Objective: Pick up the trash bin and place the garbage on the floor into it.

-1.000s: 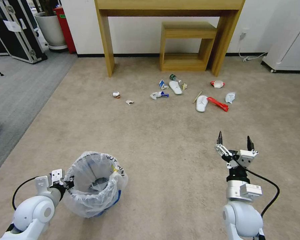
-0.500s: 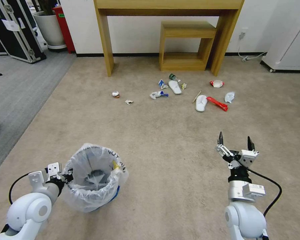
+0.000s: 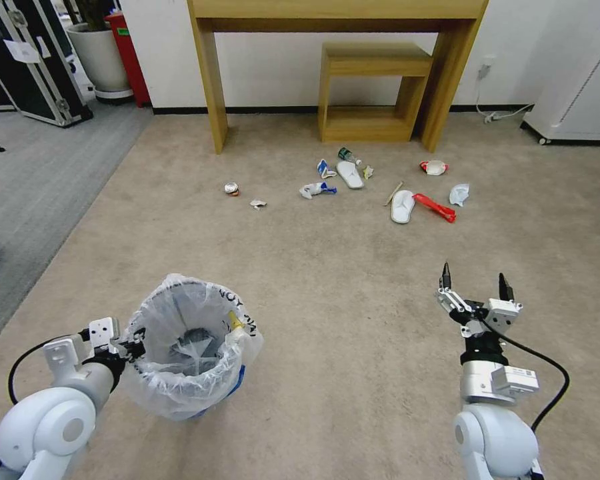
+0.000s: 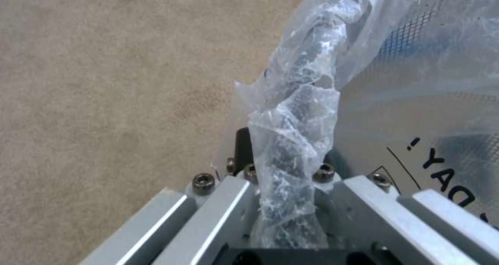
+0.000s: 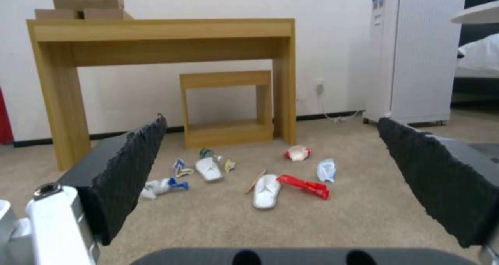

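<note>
The trash bin [image 3: 188, 350], blue with a clear lettered bag, is at the front left over the floor [image 3: 313, 280]. My left gripper [image 3: 131, 341] is shut on its left rim; the left wrist view shows the bag-wrapped rim [image 4: 299, 132] pinched between the fingers. My right gripper [image 3: 474, 283] hovers open at the front right, holding nothing. The garbage lies farther ahead: two white slippers [image 3: 351, 175] [image 3: 403, 206], a red wrapper [image 3: 436, 207], a can [image 3: 232, 189], a bottle [image 3: 346, 155], paper scraps [image 3: 317, 190] and a stick [image 3: 394, 193]. In the right wrist view a slipper [image 5: 265, 186] lies between the open fingers.
A wooden console table [image 3: 210, 80] and a small wooden stool [image 3: 373, 93] stand against the wall behind the litter. A grey carpet strip [image 3: 27, 180], black cases and a potted plant are at the left. A white unit [image 3: 580, 80] stands at the right.
My left gripper has carried the bin a little up and forward in the head view, and the bin now stands more upright. The right gripper has barely shifted.
</note>
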{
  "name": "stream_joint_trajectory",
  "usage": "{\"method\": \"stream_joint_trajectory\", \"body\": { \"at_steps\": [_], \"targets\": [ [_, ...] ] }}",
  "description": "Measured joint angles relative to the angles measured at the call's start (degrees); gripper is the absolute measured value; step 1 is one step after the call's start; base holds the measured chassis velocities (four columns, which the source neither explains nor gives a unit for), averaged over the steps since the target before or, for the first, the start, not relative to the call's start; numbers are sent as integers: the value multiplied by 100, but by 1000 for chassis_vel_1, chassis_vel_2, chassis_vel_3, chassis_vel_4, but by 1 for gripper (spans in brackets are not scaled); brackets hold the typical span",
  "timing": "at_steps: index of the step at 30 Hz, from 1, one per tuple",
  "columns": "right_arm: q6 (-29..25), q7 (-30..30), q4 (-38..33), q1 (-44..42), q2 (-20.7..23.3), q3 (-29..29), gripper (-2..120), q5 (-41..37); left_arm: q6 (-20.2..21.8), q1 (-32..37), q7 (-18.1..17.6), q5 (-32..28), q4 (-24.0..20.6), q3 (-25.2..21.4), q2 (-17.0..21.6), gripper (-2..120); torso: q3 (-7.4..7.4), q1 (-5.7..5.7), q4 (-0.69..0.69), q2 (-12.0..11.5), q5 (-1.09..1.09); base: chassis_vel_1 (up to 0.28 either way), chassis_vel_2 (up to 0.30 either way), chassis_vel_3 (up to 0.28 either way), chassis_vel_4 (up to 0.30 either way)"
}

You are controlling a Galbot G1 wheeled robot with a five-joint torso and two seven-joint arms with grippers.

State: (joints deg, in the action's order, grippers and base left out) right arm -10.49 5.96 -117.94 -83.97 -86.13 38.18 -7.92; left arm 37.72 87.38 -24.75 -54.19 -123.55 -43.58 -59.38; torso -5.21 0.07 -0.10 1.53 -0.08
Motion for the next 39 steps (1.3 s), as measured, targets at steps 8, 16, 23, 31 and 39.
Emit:
{"method": "stream_joint_trajectory", "body": {
  "at_steps": [8,16,23,31,39],
  "targets": [
    [-81,-113,-30,-28,-47,70,100,127,-35,13,24,68,53,48,-69,1,0,0,0,0,0,0,0,0,0],
    [-128,-200,-107,-99,-73,84,100,158,-57,30,39,90,13,44,-73,1,0,0,0,1,0,0,0,0,0],
    [-114,-204,-190,-137,-83,80,100,161,-63,42,44,88,16,28,-52,1,0,-1,0,1,0,-62,51,44,-66],
    [-102,-204,-239,-159,-106,84,100,160,-78,30,47,87,38,35,-29,1,-1,-1,0,1,0,-137,136,145,-146],
    [-74,-203,-270,-172,-136,91,100,160,-82,-11,49,66,58,59,0,1,0,-1,0,1,0,-92,89,103,-91]
  ]
}}
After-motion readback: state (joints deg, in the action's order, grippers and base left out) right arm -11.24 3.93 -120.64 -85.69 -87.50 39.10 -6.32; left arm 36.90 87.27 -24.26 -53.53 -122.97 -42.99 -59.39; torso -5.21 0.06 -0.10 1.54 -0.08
